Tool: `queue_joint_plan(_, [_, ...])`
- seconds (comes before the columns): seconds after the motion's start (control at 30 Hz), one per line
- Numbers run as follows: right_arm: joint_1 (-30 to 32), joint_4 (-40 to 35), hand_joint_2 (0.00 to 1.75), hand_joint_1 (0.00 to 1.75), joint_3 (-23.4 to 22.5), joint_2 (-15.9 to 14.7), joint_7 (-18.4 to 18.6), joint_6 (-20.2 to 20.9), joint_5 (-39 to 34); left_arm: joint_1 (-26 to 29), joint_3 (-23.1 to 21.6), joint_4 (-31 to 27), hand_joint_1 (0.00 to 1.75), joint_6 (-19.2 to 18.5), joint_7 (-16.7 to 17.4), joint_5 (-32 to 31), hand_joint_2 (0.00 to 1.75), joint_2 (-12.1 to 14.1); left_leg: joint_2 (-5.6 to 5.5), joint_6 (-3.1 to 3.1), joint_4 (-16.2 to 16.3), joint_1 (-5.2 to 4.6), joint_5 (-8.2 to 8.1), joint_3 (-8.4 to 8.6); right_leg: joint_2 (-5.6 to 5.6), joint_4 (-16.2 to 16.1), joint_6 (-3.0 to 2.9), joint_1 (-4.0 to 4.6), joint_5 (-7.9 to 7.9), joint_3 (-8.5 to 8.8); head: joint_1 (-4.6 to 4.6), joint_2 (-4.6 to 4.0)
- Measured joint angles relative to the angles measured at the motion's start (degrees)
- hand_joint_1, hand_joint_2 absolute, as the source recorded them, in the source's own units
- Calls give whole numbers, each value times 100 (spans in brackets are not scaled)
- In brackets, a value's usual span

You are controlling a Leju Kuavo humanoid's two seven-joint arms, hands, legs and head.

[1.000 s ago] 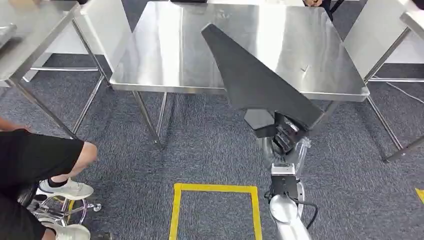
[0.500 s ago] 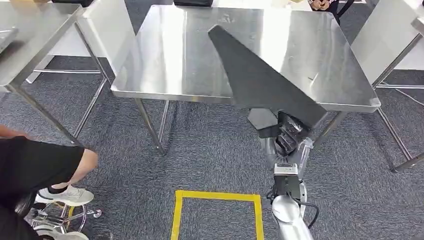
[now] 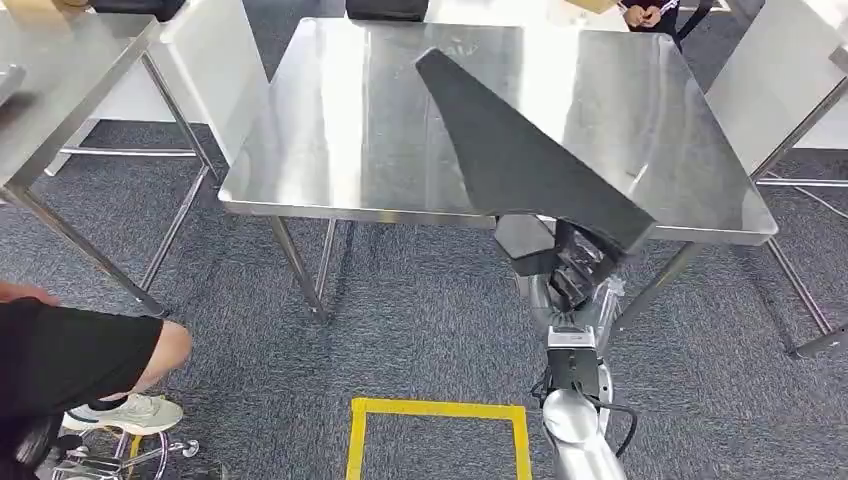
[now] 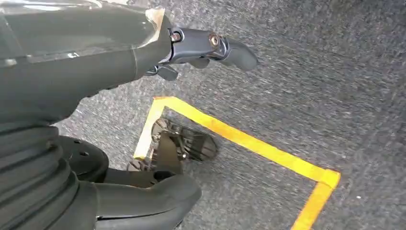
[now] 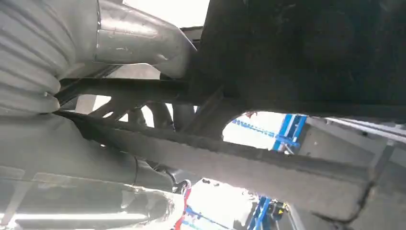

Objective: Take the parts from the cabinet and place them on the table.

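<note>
Far left we see a person's leg (image 3: pixel 95 350) in black shorts w/ a white sneaker, near a chair base. Next, our left hand (image 4: pixel 210 45) hangs over grey carpet (image 3: pixel 420 310) and yellow floor tape (image 3: pixel 435 408), fingers (image 4: pixel 237 52) loosely apart, holding nothing. Center: the steel table (image 3: pixel 340 120). Over its front-right part we hold the black triangular part (image 3: pixel 510 150), tip pointing away, wide end at the near edge. Our right hand (image 3: pixel 570 270) grips that wide end from below, fingers closed on it.
</note>
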Motion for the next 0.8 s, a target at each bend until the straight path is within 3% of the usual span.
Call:
queue_joint_plan(0.07, [-22, 0, 175, 175, -2, -20, -15, -4, -2, -18, -22, 0, 0, -9, 7, 0, 175, -4, 11, 70, -64, 11, -35, 112, -13, 537, 9, -21, -70, -301, 11, 0])
queue_joint_plan(0.13, [-13, 2, 175, 175, 0, -35, -22, -4, -11, -28, -50, 0, 0, -11, 9, 0, 175, -7, 7, 112, -64, 5, -98, 143, -13, 1402, -23, -21, -374, -892, 15, 0])
queue_joint_plan(0.17, [9, 2, 175, 175, 0, -42, -22, -4, -15, -23, -59, 0, 0, -11, 13, 0, 175, -7, -5, 115, -62, -1, -126, 163, -12, 1702, -40, -22, -529, -1135, 18, 0])
queue_joint_plan(0.2, [25, 4, 175, 175, 0, -48, -22, -4, -22, -17, -68, 0, 0, -11, 15, 0, 175, -6, -20, 113, -62, -6, -165, 201, -13, 1784, -4, -24, -538, -1292, 15, 0])
queue_joint_plan(0.23, [26, 4, 175, 175, -2, -63, -20, -4, -22, -15, -76, 0, 0, -11, 15, 0, 175, -7, -28, 106, -62, -6, -200, 242, -13, 1626, 42, -24, -434, -1296, 20, 0])
queue_joint_plan(0.27, [24, 4, 175, 175, -2, -72, -22, -7, -20, -15, -83, 0, 0, -4, 15, 0, 175, -7, -40, 94, -62, -6, -247, 311, -14, 1220, 103, -24, -197, -1188, 20, 0])
queue_joint_plan(0.33, [24, 9, 175, 175, 0, -78, -26, -20, -15, -18, -94, 0, 0, 33, 17, 13, 175, -17, -46, 61, -63, -6, -355, 457, -26, 203, 194, -23, 418, -833, 24, 0])
queue_joint_plan(0.37, [25, 22, 175, 175, 0, -81, -31, -22, -22, -23, -101, 0, 0, 46, 17, 22, 175, -20, -46, 26, -45, -31, -408, 517, -42, -9, 118, -2, 537, -794, 22, 0])
queue_joint_plan(0.4, [17, 39, 175, 175, 2, -81, -35, -24, -37, -32, -103, 0, 0, 63, 22, 31, 175, -17, -48, -15, -63, -41, -444, 489, -60, -2, -57, 18, 344, -774, 24, 0])
queue_joint_plan(0.43, [29, 39, 175, 175, 0, -81, -37, -28, -39, -35, -105, 0, 0, 90, 31, 43, 175, -24, -46, -55, -76, -46, -479, 487, -50, -7, -73, 49, 460, -717, 9, 2])
queue_joint_plan(0.5, [15, 68, 175, 175, -11, -101, -92, -48, -111, -41, -109, 2, 0, 114, 31, 72, 175, -46, -42, -85, -28, -45, -498, 556, -23, -18, -142, -4, 446, -666, 4, 0])
queue_joint_plan(0.53, [12, 72, 175, 175, -13, -103, -120, -57, -151, -51, -118, 0, 0, 122, 28, 72, 175, -52, -21, -112, 98, -29, -509, 467, -22, -41, -171, -51, 429, -600, 15, 2])
queue_joint_plan(0.57, [-5, 72, 175, 175, -17, -111, -149, -74, -188, -57, -142, 0, 0, 122, 20, 70, 175, -72, -8, -138, 372, -27, -521, 321, -25, -43, -222, -49, 395, -557, 6, 0])
queue_joint_plan(0.6, [-12, 74, 175, 175, -22, -120, -164, -112, -225, -58, -162, 0, 0, 120, 20, 59, 175, -81, -6, -178, 777, -11, -615, 71, -25, -44, -275, -49, 356, -521, 0, 2])
queue_joint_plan(0.67, [41, 68, 175, 175, -44, -153, -175, -173, -271, -40, -221, 2, 0, 85, 37, 4, 175, -90, -3, -245, 1549, 21, -978, -477, -23, -44, -289, -42, 264, -438, 4, 2])
queue_joint_plan(0.7, [98, 61, 175, 175, -66, -177, -184, -228, -306, -32, -265, 4, 0, 48, 57, -24, 175, -96, -2, -263, 1728, 31, -1033, -676, -20, -44, -283, -41, 212, -380, 0, 0])
queue_joint_plan(0.73, [158, 50, 175, 175, -90, -197, -197, -276, -326, -31, -295, 4, 0, 24, 74, -50, 175, -98, 0, -263, 1645, 43, -929, -732, -14, -44, -273, -41, 164, -317, 2, 0])
queue_joint_plan(0.77, [230, 11, 175, 175, -116, -216, -210, -343, -339, -33, -349, 4, 0, -22, 109, -81, 175, -98, 5, -255, 1358, 51, -700, -677, -7, -44, -259, -42, 110, -239, 2, 0])
queue_joint_plan(0.8, [310, -48, 175, 175, -144, -234, -227, -399, -341, -35, -413, 4, 0, -48, 144, -114, 175, -98, 15, -233, 853, 54, -345, -508, -1, -46, -243, -43, 44, -143, 2, 0])
